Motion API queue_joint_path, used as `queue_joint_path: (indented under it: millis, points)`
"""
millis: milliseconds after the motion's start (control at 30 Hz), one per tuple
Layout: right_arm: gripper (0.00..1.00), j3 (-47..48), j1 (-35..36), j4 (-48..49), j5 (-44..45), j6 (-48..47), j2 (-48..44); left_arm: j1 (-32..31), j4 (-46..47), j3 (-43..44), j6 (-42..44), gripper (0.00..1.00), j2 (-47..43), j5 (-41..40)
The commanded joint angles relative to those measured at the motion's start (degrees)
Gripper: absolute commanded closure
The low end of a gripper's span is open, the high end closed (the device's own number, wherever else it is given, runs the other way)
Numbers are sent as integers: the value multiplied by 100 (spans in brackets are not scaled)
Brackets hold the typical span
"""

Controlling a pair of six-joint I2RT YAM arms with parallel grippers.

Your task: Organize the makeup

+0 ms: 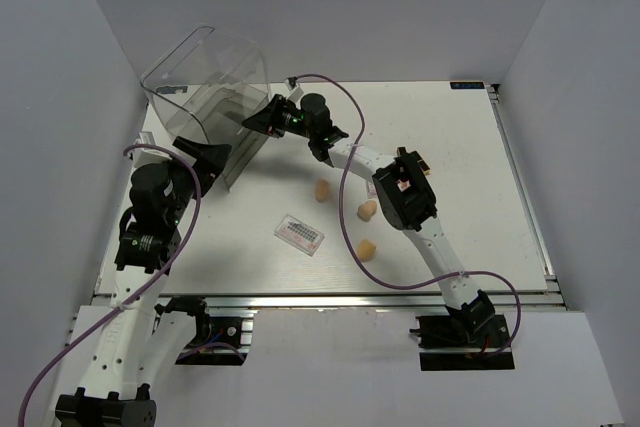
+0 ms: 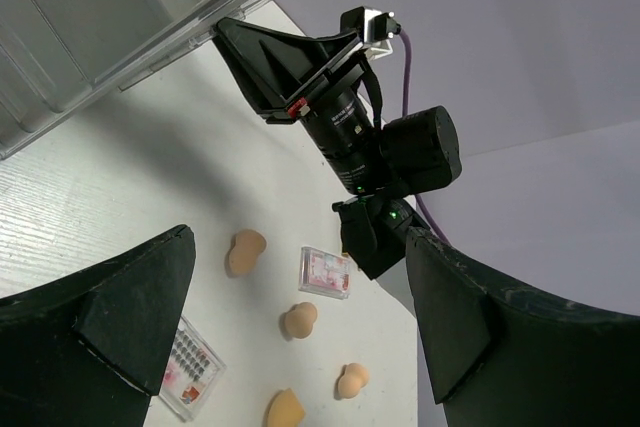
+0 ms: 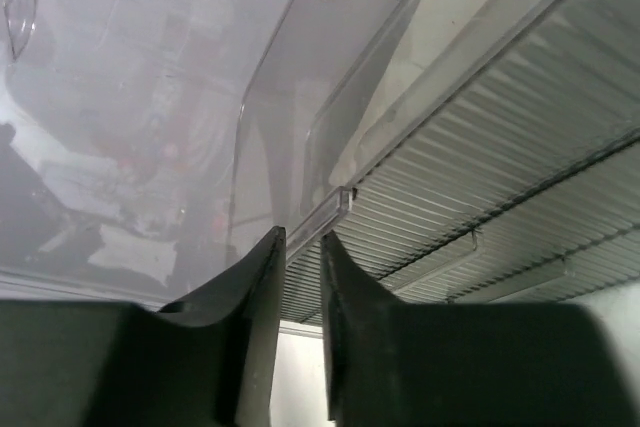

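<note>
Three tan sponges (image 1: 322,190) (image 1: 367,210) (image 1: 367,249) lie mid-table. The left wrist view shows several sponges (image 2: 245,252) (image 2: 299,320) (image 2: 351,380). One clear palette (image 1: 299,234) lies near the front and also shows in the left wrist view (image 2: 190,367). A second palette (image 2: 325,272) lies by the right arm. No lipstick tubes are in view. My right gripper (image 1: 270,119) is shut on a clear handle rail (image 3: 330,209) of the drawer box (image 1: 205,82), as the right wrist view (image 3: 302,232) shows. My left gripper (image 1: 205,159) is open and empty beside the box's near side (image 2: 300,237).
The clear drawer box stands tilted at the back left, with a ribbed clear panel (image 3: 480,197) close to the right fingers. The right arm (image 1: 400,197) stretches across the table's middle above the sponges. A metal rail (image 1: 350,297) runs along the front edge.
</note>
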Motion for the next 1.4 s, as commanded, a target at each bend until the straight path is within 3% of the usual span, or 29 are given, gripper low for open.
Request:
queue_joint_path:
  millis: [0, 33, 200, 1000, 1367]
  points:
    - [77, 271, 40, 486, 223, 47, -5, 20, 79, 76, -5, 5, -47, 62]
    - [88, 263, 40, 495, 231, 56, -5, 20, 70, 85, -14, 5, -56, 62]
    - [100, 158, -13, 591, 205, 169, -127, 20, 53, 58, -5, 5, -109, 62]
    - [100, -1196, -364, 917, -50, 557, -1252, 20, 70, -21, 513, 5, 49, 132]
    - [100, -1205, -364, 803, -41, 530, -1428, 20, 246, -100, 627, 5, 111, 132]
